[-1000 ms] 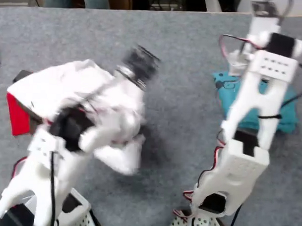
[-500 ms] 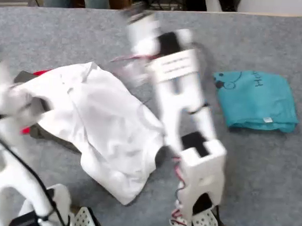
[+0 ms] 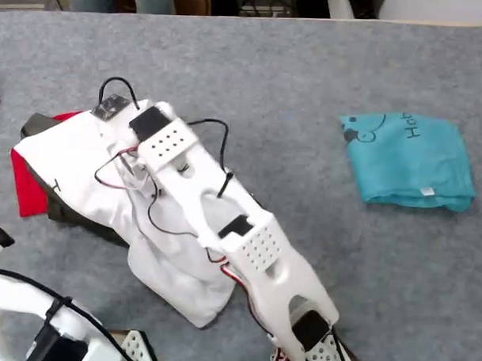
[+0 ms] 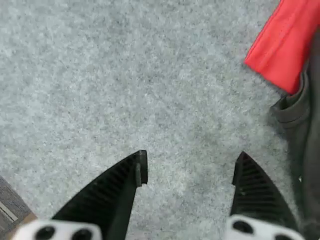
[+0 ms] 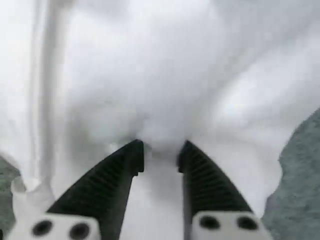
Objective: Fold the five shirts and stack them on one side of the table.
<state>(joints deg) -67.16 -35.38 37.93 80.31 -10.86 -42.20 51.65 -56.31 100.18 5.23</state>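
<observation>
At the 7 o'clock corner of the grey tabletop (image 3: 307,88), the left arm (image 3: 30,324) is cut off by the frame edge. Its wrist view shows the left end effector (image 4: 190,167) spread wide over bare carpet-like surface, holding nothing.

Near 9 o'clock lies a red shirt (image 3: 23,185), with most of it hidden. A dark shirt (image 3: 38,126) is on top of it, and only its edges peek out. The white shirt (image 3: 175,265) is rumpled and unfolded. It covers both of them and trails toward 6 o'clock.

The right arm (image 3: 247,244) rises from 6 o'clock and slants toward 10 o'clock across the white shirt, hiding the middle of it. In the high view its wrist and cables cover the tip. In the right wrist view the right end effector (image 5: 159,155) is pressed into the white cloth. Its two black fingers (image 5: 127,162) are close together and still closing on the white shirt.

Well apart, at 3 o'clock, a teal shirt (image 3: 408,159) lies folded. Its printed design is partly tucked out of sight.
</observation>
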